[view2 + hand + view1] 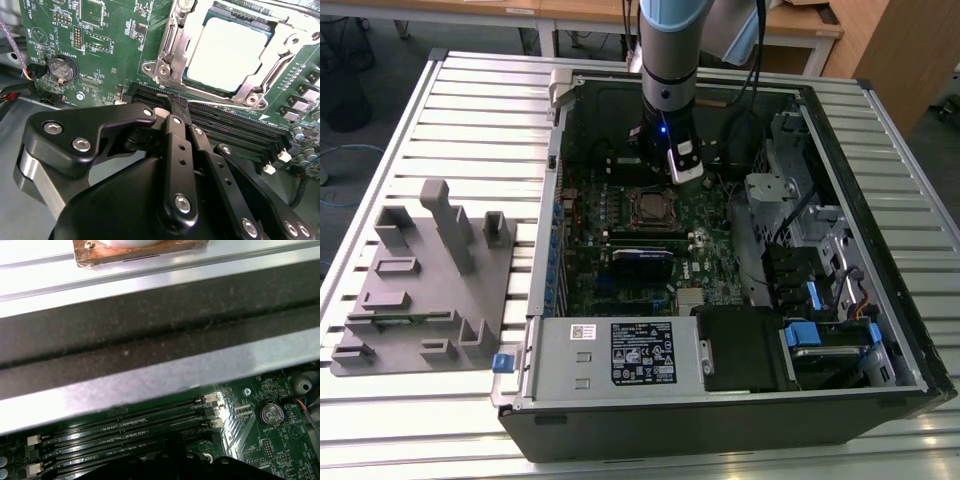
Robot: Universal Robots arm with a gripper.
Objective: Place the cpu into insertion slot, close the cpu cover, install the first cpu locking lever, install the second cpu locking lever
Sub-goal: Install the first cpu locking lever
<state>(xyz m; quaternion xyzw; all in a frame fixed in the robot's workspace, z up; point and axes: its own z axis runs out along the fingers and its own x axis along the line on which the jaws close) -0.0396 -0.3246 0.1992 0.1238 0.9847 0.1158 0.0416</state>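
The end effector (176, 106), fingers together and holding nothing, hangs just beside the cpu (231, 50). The cpu lies in place on the green board (100, 50), with the cpu cover (169, 42) down around it. It is hard to tell if the levers are locked.

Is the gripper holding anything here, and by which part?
Nothing appears held: the gripper is shut and empty by the memory slots; the cpu lies apart under the cpu cover.

Slatted metal table (470, 110) fills most of frame. Wooden desks (580, 12) along top edge. Wooden cabinet (905, 50) upper right. Grey floor (390, 60) upper left. Even, soft light.
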